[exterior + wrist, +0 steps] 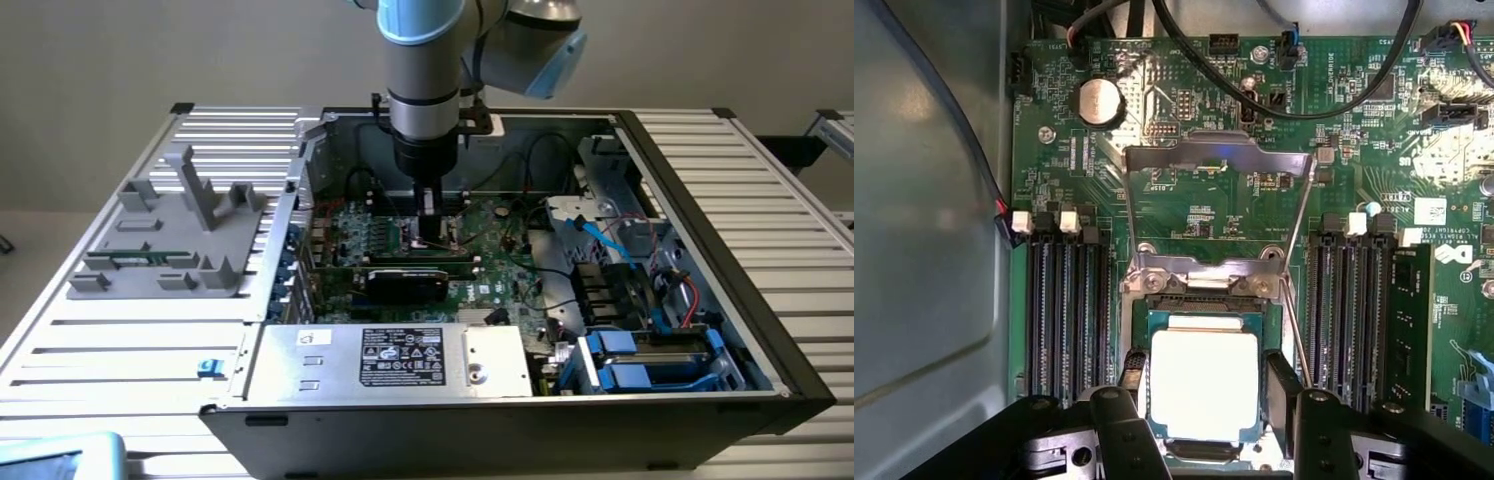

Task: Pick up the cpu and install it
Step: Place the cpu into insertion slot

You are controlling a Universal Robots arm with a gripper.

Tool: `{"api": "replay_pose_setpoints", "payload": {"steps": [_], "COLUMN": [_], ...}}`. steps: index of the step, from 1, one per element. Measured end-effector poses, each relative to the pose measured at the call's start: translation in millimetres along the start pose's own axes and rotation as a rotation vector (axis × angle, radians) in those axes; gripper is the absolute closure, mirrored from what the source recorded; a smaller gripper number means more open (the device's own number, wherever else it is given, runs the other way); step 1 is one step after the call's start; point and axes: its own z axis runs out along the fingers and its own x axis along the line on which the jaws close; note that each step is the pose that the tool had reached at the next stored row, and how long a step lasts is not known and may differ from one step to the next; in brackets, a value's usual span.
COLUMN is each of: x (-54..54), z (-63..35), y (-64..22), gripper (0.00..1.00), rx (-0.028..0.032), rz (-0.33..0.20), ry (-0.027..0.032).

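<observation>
Silver-topped cpu (1204, 385): you have it squarely between the fingers (1134, 385), lid facing up, low over the socket.
Gripper (1207, 375): spread wide but pinching the chip, one finger against each of two opposite edges.
Arm (424, 80): it reaches straight down into the open case (694, 200), so the gripper sits deep among the boards.
Socket (1199, 298): it lies directly beneath the gripper, and its dark rim shows just past the chip's far edge.
Load plate (1219, 160): swung up and open beyond the fingertips, leaning back over the motherboard (1194, 215).
Lever (1301, 300): a thin wire running alongside one finger, unlatched as far as you can judge.
Memory slots (1069, 300): they flank the gripper on both sides, well clear of the chip.
Done: the pick-up is made and the cpu is brought to the socket.
Unsure: from this angle you cannot tell whether the chip is fully seated or hangs just above the contacts.
Left: the grip is not released, the load plate is not down, and the lever is not locked.
</observation>
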Motion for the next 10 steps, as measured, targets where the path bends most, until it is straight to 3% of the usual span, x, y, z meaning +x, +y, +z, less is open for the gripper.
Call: {"api": "replay_pose_setpoints", "payload": {"steps": [10], "x": [-0.2], "z": [3.7], "y": [-0.2], "gripper": [0.45], "rx": [0.0003], "rz": [-0.006], "ry": [-0.0001]}}
